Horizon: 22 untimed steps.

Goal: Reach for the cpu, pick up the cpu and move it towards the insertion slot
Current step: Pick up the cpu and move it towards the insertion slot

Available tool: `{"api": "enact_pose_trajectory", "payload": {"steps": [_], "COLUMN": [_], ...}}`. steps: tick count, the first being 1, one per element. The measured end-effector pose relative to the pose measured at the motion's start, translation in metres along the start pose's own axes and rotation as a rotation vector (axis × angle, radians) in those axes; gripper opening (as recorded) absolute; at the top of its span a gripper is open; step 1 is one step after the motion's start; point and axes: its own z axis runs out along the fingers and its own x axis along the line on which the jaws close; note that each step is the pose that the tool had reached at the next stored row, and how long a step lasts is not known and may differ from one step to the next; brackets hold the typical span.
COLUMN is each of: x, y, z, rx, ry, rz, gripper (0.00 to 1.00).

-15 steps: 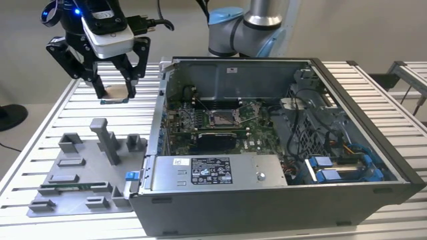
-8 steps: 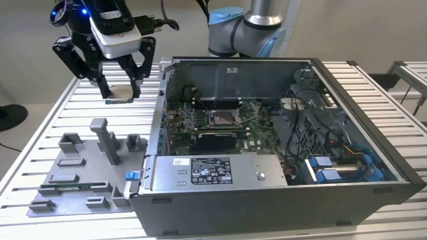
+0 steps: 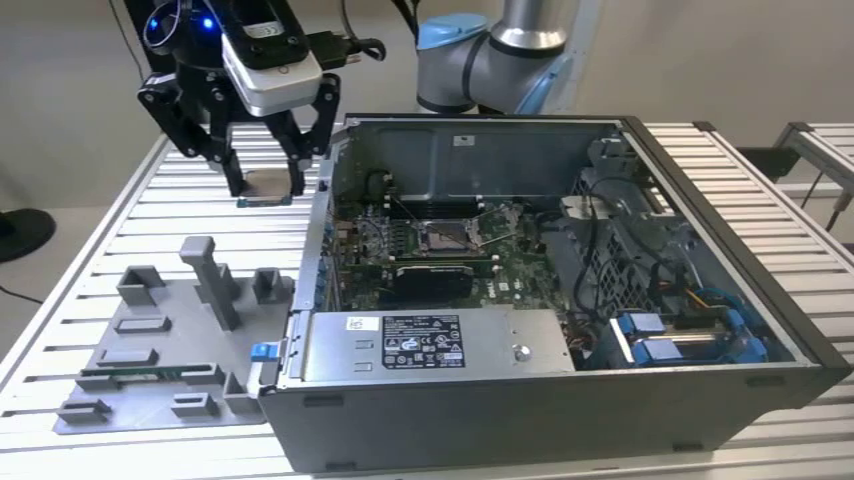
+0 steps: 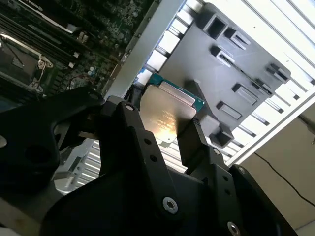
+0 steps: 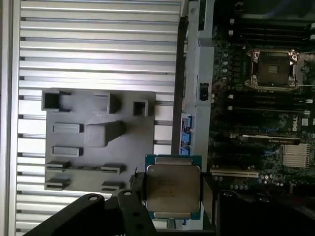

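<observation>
On the exterior view's left I have the flat grey plastic tray with its upright posts and rectangular recesses, lying on the silver slatted metal table. A thin green strip sits in one of the near recesses, too small for me to make out.

Past the far end of the tray, the black two-fingered gripper hangs above the slats, just outside the left wall of the case. It is closed down to the width of the cpu, the small flat square chip with a silvery metal top and thin green rim. In the second wrist view the black fingers press on two opposite edges of the chip. The chip is clear of the table, held roughly level, its metal top facing up towards the wrist. In the first wrist view it sits over the tray's edge and the slats beside it, close to the case wall.

Next to the right is the large dark grey open computer case, lying on its side with the green board exposed. A silver metal box with a label fills its near left corner.

The insertion slot, a square silver-framed socket with a dark centre, lies on the board towards the back, well apart from the held chip.

Behind the case stands the arm's grey and light blue base.
</observation>
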Motion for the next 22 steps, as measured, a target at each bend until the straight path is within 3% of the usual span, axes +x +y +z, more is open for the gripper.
{"api": "enact_pose_trajectory", "payload": {"steps": [22], "x": [-0.0278], "y": [-0.0007], "z": [-0.0003], "rx": [0.0000], "ry": [0.0000], "rz": [0.000], "gripper": [0.00]}}
